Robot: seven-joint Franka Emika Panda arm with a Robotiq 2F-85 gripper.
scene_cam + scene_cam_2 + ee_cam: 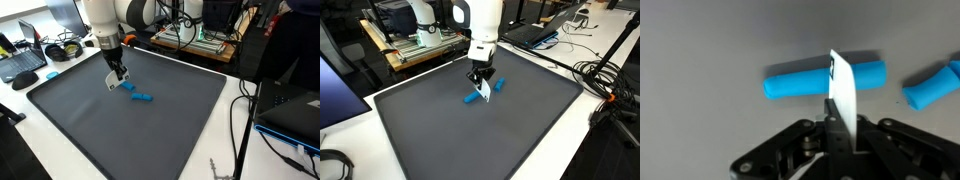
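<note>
My gripper is shut on a thin white card, held upright between the fingers. It shows in both exterior views, low over a dark grey mat. The white card hangs from the jaws. A blue cylinder-shaped piece lies on the mat just beyond the card, partly hidden by it. A second blue piece lies at the right edge of the wrist view. Both blue pieces lie next to the gripper on the mat; one also shows as.
The mat lies on a white table. A laptop, headphones and cables sit beyond one edge. A dark laptop and cables lie at another side. A shelf with electronics stands behind the arm.
</note>
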